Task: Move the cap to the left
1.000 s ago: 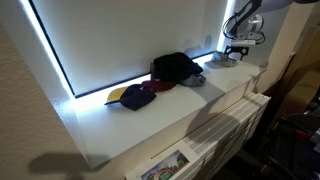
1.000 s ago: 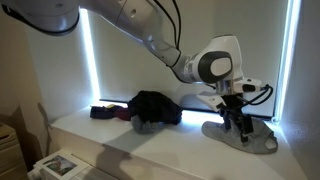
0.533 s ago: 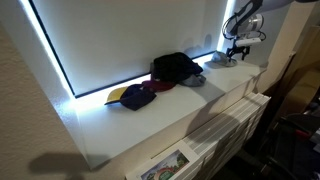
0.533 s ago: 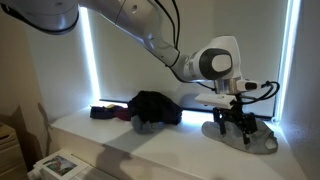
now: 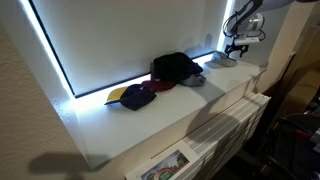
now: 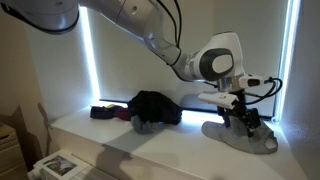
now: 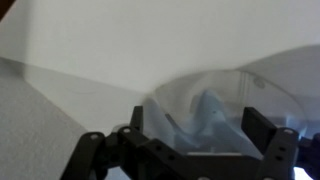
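The pale grey-white cap [image 6: 232, 131] lies at the far end of the white ledge; it also shows in an exterior view [image 5: 224, 61]. My gripper [image 6: 244, 119] hangs right over it, fingertips down at the fabric. In the wrist view the gripper [image 7: 198, 132] is open, one jaw on each side of a raised fold of the cap [image 7: 205, 108]. I cannot tell whether the jaws touch the fabric.
A large black cap bundle [image 5: 175, 67] sits mid-ledge against the lit window, with a small grey cap [image 5: 193, 80] beside it. A dark navy cap with a yellow brim [image 5: 135, 95] lies further along. The ledge [image 5: 160, 120] has a front edge above a radiator.
The gripper has shifted slightly sideways over the pale cap and stays low on it. The caps have not moved.
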